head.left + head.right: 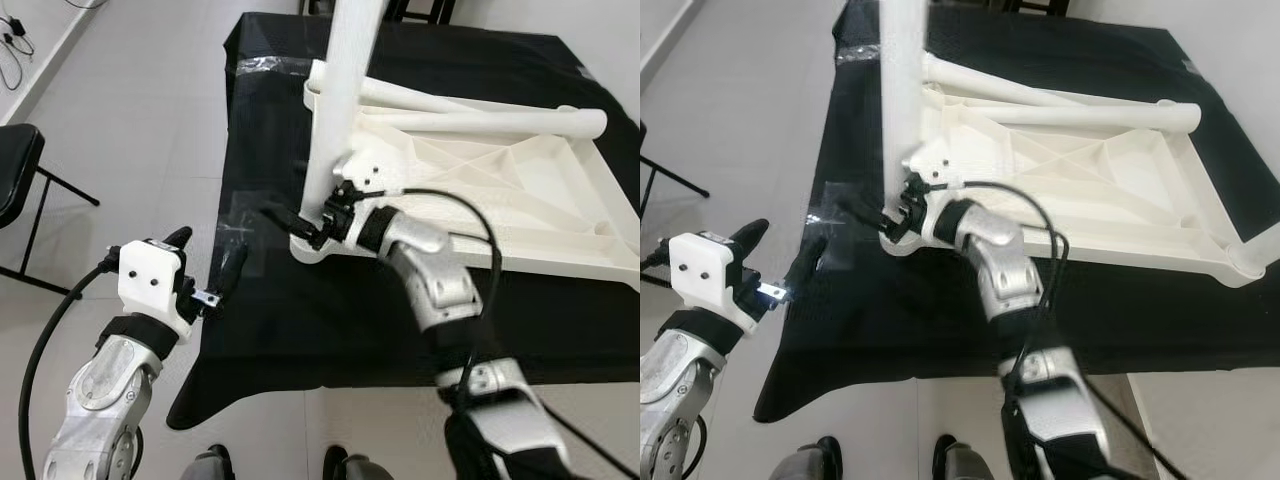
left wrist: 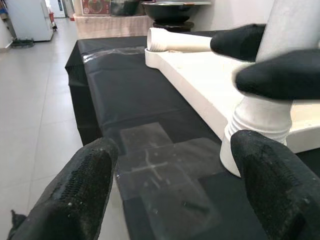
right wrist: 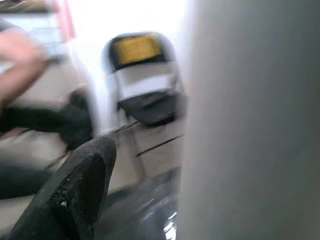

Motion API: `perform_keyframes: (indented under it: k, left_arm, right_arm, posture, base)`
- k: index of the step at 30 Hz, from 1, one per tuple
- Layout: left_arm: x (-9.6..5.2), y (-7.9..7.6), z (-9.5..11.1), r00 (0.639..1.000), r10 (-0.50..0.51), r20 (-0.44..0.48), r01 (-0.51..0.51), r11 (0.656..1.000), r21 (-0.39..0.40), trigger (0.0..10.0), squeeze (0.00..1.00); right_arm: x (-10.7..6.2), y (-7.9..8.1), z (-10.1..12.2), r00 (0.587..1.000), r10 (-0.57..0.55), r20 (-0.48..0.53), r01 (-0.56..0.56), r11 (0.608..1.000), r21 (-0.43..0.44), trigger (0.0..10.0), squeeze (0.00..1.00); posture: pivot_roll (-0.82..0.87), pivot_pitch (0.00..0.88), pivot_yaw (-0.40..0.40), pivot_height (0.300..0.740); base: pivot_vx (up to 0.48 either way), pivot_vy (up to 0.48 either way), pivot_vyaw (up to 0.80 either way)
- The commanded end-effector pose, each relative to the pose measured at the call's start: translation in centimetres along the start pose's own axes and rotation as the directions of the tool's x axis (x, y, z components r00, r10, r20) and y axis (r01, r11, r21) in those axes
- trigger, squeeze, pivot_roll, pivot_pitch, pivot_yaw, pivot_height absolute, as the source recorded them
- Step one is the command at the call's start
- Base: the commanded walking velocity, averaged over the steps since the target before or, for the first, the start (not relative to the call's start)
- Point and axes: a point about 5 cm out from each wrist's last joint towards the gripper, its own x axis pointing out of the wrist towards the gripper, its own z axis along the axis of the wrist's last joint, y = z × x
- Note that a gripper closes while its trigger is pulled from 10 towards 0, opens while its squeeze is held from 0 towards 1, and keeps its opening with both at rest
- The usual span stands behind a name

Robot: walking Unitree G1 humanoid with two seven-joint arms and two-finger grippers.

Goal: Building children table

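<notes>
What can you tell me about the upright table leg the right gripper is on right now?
The upright leg is a plain white tube, plastic by the look of it, standing slightly tilted in the near-left corner socket of the upturned white tabletop. Its base shows ridged rings where it enters the socket; its top runs out of frame. The right gripper is open around it low down, just above the socket. Two more white legs lie flat on the tabletop behind it.

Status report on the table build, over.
Right gripper open around upright white leg at tabletop corner. Left gripper open, off the black cloth's edge. Two legs lying loose.
</notes>
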Motion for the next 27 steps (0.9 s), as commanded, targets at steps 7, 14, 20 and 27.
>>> perform_keyframes:
  k: [7,14,20,27]
  left_arm:
    - [-0.1,-0.6,-0.4,0.999,-0.039,-0.036,0.039,0.999,-0.003,10.0,0.00]
    - [-0.1,-0.8,-0.4,0.998,-0.052,-0.038,0.052,0.999,-0.003,10.0,0.00]
    - [-0.2,-0.8,-0.4,0.998,-0.049,-0.041,0.049,0.999,-0.004,10.0,0.00]
    - [-0.3,-0.8,-0.5,0.998,-0.047,-0.043,0.047,0.999,-0.006,10.0,0.00]
  right_arm:
    - [0.8,0.5,-0.4,0.973,0.232,0.011,-0.232,0.971,0.059,10.0,0.00]
    - [1.4,0.1,-0.2,0.945,0.325,0.033,-0.326,0.939,0.106,0.0,0.00]
    - [0.9,-0.6,-0.8,0.970,0.242,0.016,-0.243,0.966,0.093,0.0,0.00]
    - [-1.1,-2.0,-2.0,1.000,-0.013,-0.015,0.015,0.996,0.090,0.0,0.00]
  posture:
    - [0.15,0.258,-0.126,0.740]
    - [0.15,0.261,-0.127,0.740]
    - [0.14,0.261,-0.124,0.740]
    - [0.13,0.257,-0.123,0.740]
  base:
    - [0.000,0.000,0.00]
    - [0.000,0.000,0.00]
    - [0.000,0.000,0.00]
    - [0.000,0.000,0.00]
